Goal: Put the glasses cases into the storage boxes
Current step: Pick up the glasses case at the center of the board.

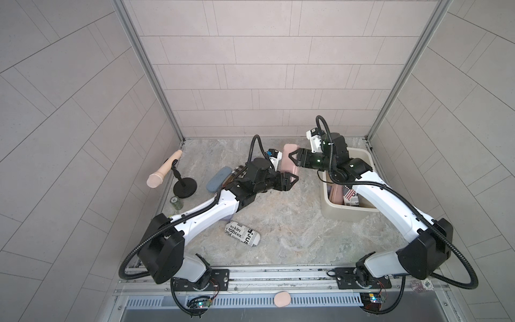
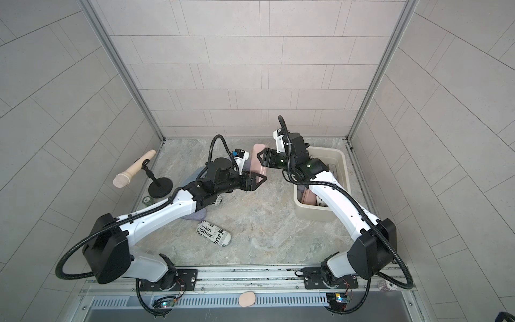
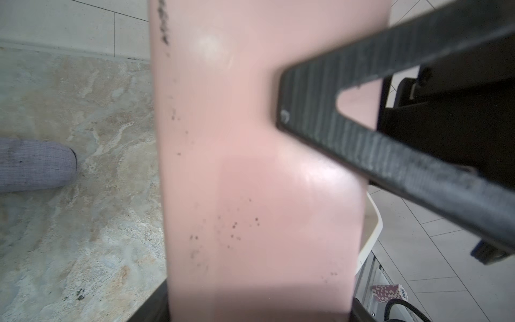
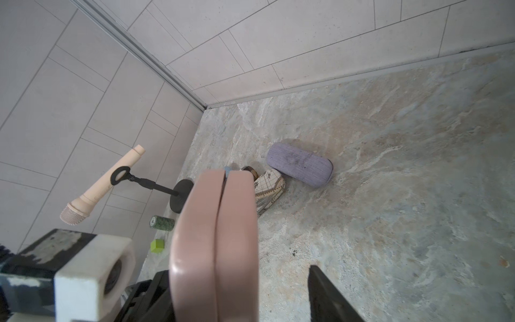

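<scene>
A pink glasses case [image 1: 289, 163] [image 2: 257, 160] hangs upright above the table, and my left gripper [image 1: 291, 180] [image 3: 256, 309] is shut on its lower end. My right gripper [image 1: 289, 156] [image 4: 239, 290] stands open around its upper part, with a gap to one finger [image 4: 326, 290]. The cream storage box [image 1: 348, 216] [image 2: 312, 214] at the right holds a pink case [image 1: 335, 195] and a printed one [image 1: 350, 196]. On the table lie a newsprint case [image 1: 242, 237], a blue case [image 1: 218, 179], a plaid case [image 4: 269, 192] and a lavender case [image 4: 299, 164].
A beige microphone [image 1: 164, 170] leans on a black stand [image 1: 184, 188] at the left wall, with a green roll [image 1: 176, 202] and a green cube [image 4: 157, 246] beside it. A pink oval [image 1: 282, 299] lies on the front rail.
</scene>
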{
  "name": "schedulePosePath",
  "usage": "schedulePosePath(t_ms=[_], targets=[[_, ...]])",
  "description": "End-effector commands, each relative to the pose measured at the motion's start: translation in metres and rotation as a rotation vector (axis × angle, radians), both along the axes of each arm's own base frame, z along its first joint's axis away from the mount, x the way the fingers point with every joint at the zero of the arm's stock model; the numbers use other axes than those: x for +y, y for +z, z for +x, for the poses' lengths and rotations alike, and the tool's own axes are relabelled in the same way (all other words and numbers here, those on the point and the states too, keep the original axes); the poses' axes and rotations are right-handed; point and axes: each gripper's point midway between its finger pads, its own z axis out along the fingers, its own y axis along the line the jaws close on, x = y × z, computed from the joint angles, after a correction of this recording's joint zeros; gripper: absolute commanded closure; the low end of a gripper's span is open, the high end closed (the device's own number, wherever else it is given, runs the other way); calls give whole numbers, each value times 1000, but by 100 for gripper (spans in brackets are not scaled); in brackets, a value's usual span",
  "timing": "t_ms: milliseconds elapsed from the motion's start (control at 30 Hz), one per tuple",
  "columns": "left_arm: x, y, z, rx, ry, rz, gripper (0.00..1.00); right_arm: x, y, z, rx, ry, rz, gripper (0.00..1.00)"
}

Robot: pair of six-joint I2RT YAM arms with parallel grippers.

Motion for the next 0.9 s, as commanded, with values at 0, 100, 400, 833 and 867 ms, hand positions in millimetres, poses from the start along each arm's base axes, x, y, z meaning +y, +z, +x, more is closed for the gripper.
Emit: schedulePosePath(t_ms=[0,100,400,833,867], targets=[[1,30,3,-70,4,-84,39,10,6,2,-8,21,22,43],[1,26,6,-56,4,-88,39,17,4,-2,0,52,24,53],[4,22,10,-70,21,-89,12,16,20,-7,-50,64,21,80],[65,33,23,-197,319,-26,0,-82,63,-8,-141,-173,-141,85],[68,34,23,-201,334,-23,0,-95,63,-10,-137,-203,-159,85]])
